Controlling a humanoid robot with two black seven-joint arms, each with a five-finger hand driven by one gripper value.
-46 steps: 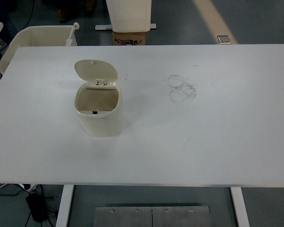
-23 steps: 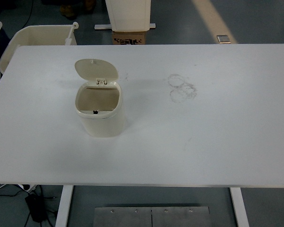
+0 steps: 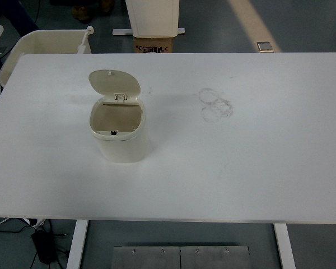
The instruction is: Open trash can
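Standing open-lidded, trash can point(image 3: 118, 130) sits on table point(image 3: 257, 162) near ring smudges point(image 3: 215, 104).

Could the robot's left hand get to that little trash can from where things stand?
Probably yes, though no hand is in view. The trash can stands alone on the table's left half, lid already up, nothing around it.

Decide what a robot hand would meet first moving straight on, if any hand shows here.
No robot hand is in view, so no heading can be traced. Only the trash can, lid raised, stands on the table.
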